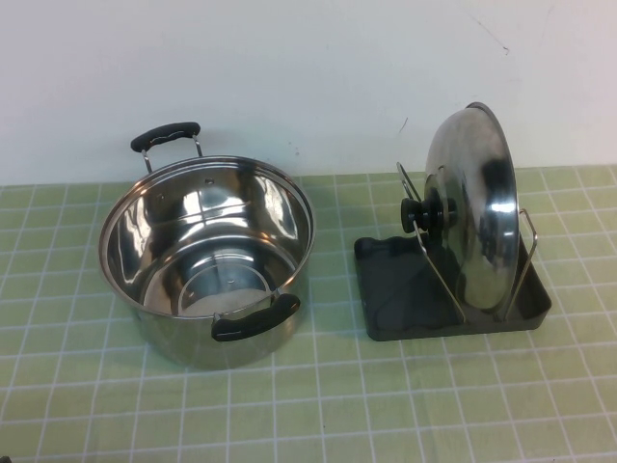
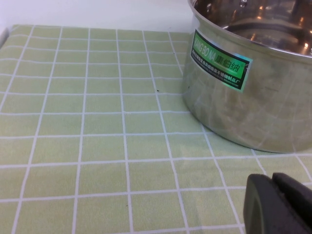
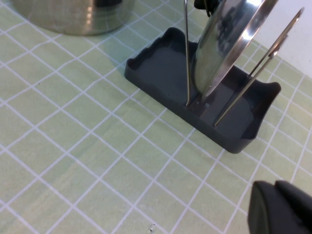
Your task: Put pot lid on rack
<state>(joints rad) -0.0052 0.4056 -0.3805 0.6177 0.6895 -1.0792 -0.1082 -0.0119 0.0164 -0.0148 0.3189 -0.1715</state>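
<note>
Neither gripper shows in the high view. The pot lid (image 1: 469, 207) already stands on edge in the rack (image 1: 453, 301), held between the wire loops (image 1: 429, 246), its black knob (image 1: 424, 212) turned toward the pot (image 1: 207, 260). The pot is empty and stands well apart from the rack; the rack tray holds only the lid.

From the left wrist, the left gripper (image 2: 279, 204) hangs well short of the pot's wall, its fingers pressed together on nothing.

From the right wrist, the right gripper (image 3: 280, 207) hovers near the rack's end, fingers also together and empty. The lid's rim sits in the tray between two wires. I judge the placing done; the arms should only keep clear and not bump the lid.
</note>
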